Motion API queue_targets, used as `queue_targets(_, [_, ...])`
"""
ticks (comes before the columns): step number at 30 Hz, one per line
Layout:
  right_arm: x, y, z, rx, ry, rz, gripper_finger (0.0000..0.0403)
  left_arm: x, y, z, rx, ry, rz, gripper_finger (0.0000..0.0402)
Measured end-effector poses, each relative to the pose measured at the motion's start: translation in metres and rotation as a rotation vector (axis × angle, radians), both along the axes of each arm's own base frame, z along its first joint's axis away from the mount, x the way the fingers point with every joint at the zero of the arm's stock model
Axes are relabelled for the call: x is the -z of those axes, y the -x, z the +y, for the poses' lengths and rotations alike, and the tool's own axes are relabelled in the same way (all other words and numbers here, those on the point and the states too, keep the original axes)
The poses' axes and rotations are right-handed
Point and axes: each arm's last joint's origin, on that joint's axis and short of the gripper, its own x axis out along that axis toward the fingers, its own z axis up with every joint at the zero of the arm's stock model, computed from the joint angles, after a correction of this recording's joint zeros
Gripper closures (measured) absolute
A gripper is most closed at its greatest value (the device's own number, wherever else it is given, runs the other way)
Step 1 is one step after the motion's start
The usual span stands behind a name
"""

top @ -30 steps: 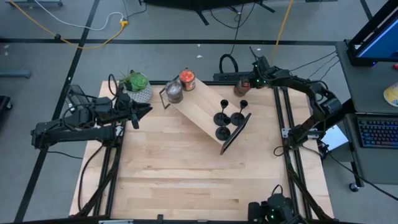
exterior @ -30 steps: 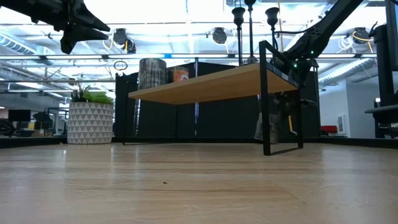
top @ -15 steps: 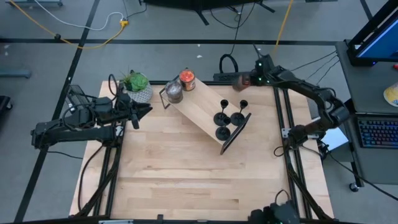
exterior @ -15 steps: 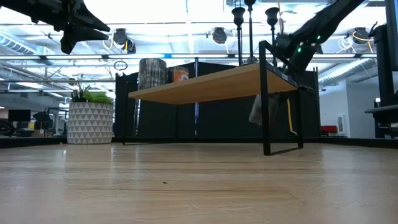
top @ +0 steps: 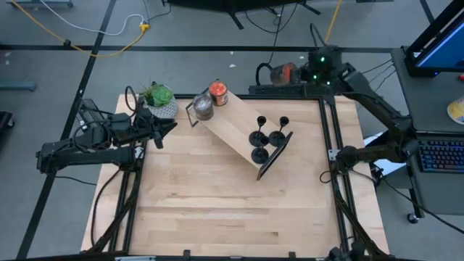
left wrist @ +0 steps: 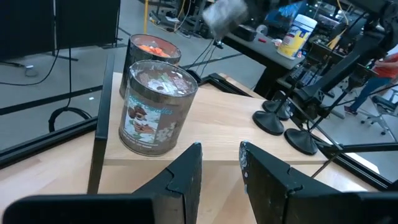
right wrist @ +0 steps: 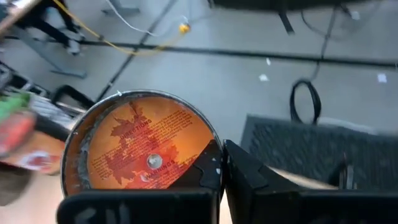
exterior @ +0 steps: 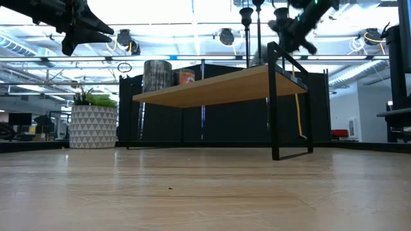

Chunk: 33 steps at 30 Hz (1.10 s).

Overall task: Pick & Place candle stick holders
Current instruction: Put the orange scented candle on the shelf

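Observation:
Three black candle stick holders stand by their round bases on the right end of a small wooden shelf; they also show in the left wrist view. My right gripper is high beyond the table's far edge, shut on a jar candle with orange wax. My left gripper is open and empty. It hangs at the table's left, pointing toward the shelf's left end. My right gripper holds the orange jar candle by its rim, on the side nearest the wrist. One finger lies over the wax inside the rim and the other outside it. The jar is lifted clear, over the floor beyond the table's far edge, its open top facing the wrist camera.
Two jars stand on the shelf's left end. A potted plant stands at the far left corner. A black power strip and cables lie on the floor beyond the far edge. Bare wooden tabletop spreads toward the near edge.
My right gripper has risen and gone beyond the table's far edge, carrying the orange jar candle up with it, from below shelf height to above the shelf top in the low view.

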Motion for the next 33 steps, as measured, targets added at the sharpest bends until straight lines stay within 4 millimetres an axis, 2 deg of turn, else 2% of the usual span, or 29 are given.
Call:
queue_targets(5, [-0.04, -0.009, 0.007, -0.068, 0.08, -0.01, 0.0403, 0.0, 0.0, 0.0, 0.0, 0.001, 0.0, 0.0286])
queue_targets(10, [-0.06, -0.025, 0.015, -0.16, 0.145, -0.02, 0.0403, 0.0, 0.0, 0.0, -0.001, 0.004, -0.002, 0.0286])
queue_targets(17, [-0.057, -0.054, 0.02, -0.392, 0.127, -0.034, 0.0403, 0.003, -0.006, 0.001, -0.002, 0.013, 0.028, 0.0286])
queue_targets(26, [-0.06, -0.084, 0.016, -0.563, 0.133, -0.026, 0.0403, 0.01, -0.019, 0.004, -0.006, 0.051, 0.089, 0.0286])
queue_targets(33, [-0.062, -0.103, 0.014, -0.648, 0.116, 0.071, 0.0403, 0.011, -0.021, 0.005, -0.009, 0.061, 0.096, 0.0286])
